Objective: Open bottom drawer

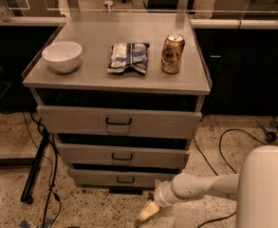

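Tan jaws low over speckled floor (96,208), beside shallow grey metal bottom drawer (100,177); opening cannot tell.

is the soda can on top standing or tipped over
Upright: the can stands on its base, lid up. The hand hangs low near the floor, below the bottom drawer.

This looks like a lab or robotics workroom, not a home. A grey metal drawer cabinet (119,122) stands on a speckled stone floor (238,122). Loose black cables (219,146) trail across the floor, and a black stand leg (34,170) slants beside the cabinet. Dark counters (243,65) with pale tops run along behind. The robot's gripper (147,212) hangs low near the floor, just in front of the cabinet's lower right corner.
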Robot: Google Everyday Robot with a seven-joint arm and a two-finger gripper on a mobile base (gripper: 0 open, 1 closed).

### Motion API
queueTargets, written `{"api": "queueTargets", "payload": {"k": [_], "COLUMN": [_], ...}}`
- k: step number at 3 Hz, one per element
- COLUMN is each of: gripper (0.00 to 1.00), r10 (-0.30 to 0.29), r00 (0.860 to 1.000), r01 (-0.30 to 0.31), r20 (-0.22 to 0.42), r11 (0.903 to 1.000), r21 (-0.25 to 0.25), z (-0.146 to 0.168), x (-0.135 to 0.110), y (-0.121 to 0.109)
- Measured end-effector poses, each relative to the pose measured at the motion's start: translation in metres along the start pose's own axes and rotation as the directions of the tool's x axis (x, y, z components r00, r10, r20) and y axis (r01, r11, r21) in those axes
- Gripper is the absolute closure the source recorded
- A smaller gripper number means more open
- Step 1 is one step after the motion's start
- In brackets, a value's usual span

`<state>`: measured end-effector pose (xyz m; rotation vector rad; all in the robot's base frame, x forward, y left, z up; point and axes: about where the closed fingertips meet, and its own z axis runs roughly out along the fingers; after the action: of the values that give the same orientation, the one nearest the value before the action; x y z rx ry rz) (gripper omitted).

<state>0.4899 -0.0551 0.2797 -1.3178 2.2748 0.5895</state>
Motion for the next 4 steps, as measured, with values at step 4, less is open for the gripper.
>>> {"api": "queueTargets", "payload": {"k": [4], "gripper": [0.0], "r10": [-0.027], "r00": [1.0], "r01": [0.025], "r20": [0.015], "r11": [0.9951], "r21": [0.096], "z": [0.078], "x": [-0.009], "y": [-0.089]}}
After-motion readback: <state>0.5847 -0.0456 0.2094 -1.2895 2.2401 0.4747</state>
